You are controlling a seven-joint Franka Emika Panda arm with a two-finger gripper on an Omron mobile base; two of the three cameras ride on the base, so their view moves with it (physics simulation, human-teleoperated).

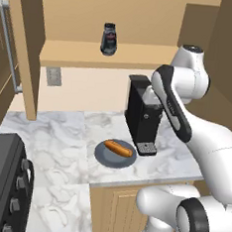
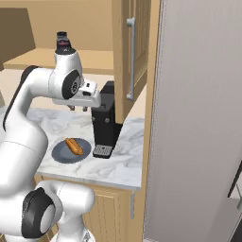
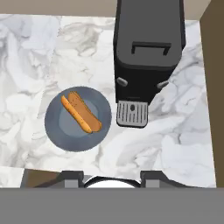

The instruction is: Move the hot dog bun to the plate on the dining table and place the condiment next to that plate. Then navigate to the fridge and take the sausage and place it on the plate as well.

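Note:
The hot dog bun, orange-brown and split lengthwise, lies on a dark blue-grey dish on a marble kitchen counter. The condiment, a dark bottle with a reddish label, stands upright on the wooden shelf above. My gripper hangs high over the counter, pointing down, above and just to the right of the dish. It is open, with nothing between its fingers. The plate, the dining table and the sausage are out of view.
A black coffee machine stands right beside the dish. A wooden cabinet door hangs above it. A dark stove sits at the left. A tall grey panel rises at the right; I cannot tell whether it is the fridge.

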